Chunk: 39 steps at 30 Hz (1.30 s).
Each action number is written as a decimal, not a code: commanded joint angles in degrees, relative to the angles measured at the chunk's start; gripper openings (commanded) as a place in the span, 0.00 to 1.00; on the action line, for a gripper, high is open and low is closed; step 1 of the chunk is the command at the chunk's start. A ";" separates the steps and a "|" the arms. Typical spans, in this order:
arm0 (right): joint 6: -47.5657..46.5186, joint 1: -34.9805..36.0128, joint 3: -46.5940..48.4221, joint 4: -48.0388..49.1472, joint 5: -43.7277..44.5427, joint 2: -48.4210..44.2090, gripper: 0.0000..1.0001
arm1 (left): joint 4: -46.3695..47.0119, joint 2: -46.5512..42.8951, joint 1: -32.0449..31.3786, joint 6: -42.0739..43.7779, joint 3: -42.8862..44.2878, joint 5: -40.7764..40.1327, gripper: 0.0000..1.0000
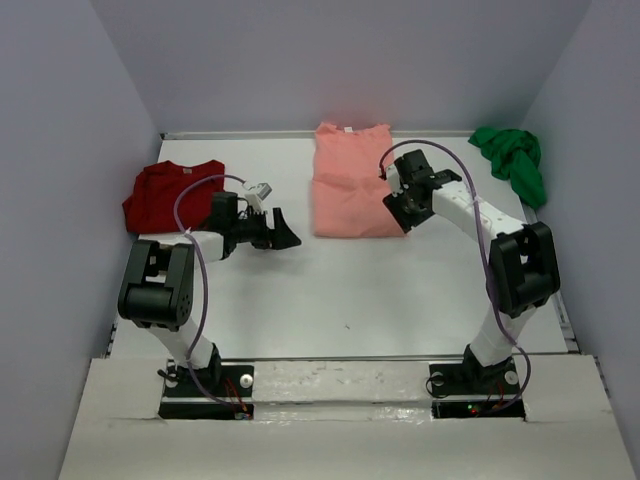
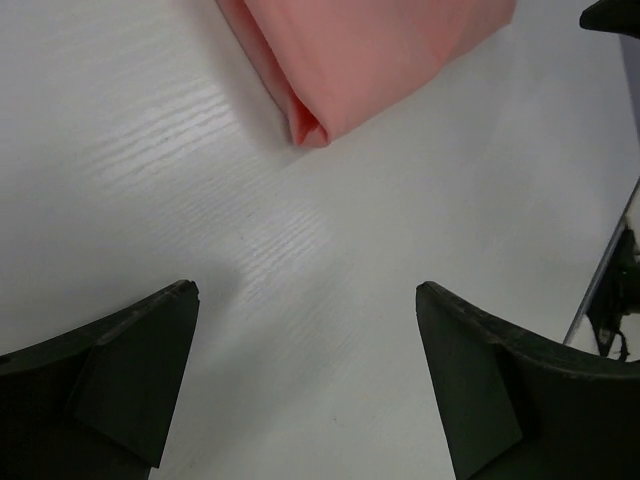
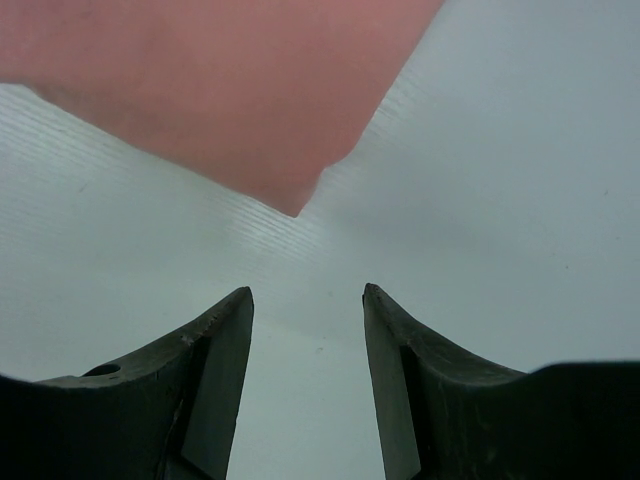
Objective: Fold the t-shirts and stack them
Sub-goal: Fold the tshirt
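Observation:
The salmon-pink t-shirt (image 1: 350, 190) lies folded at the back middle of the table. The dark red t-shirt (image 1: 170, 195) lies flat-folded at the left. The bright green t-shirt (image 1: 512, 160) is crumpled at the back right. My left gripper (image 1: 287, 228) is open and empty, left of the pink shirt's near left corner (image 2: 310, 128), fingers wide apart (image 2: 305, 290). My right gripper (image 1: 400, 210) is open and empty over the pink shirt's right edge, its jaws (image 3: 308, 290) just short of the near right corner (image 3: 295, 205).
The white table (image 1: 340, 290) has grey walls on the left, back and right. The green shirt lies against the right wall. The right arm's elbow (image 1: 522, 265) stands high at the right.

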 commanded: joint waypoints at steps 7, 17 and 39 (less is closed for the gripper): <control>-11.40 -0.27 -8.99 7.60 0.67 -8.04 0.55 | -8.02 -5.33 -17.11 31.96 9.32 -24.02 0.99; -17.10 -0.27 -18.49 14.81 0.85 -9.89 0.55 | -2.40 -10.95 -29.78 47.38 -0.97 -51.45 0.99; -30.83 -0.27 -28.88 28.79 -19.99 -16.40 0.60 | 23.87 0.29 -34.62 69.71 -9.85 -56.02 0.99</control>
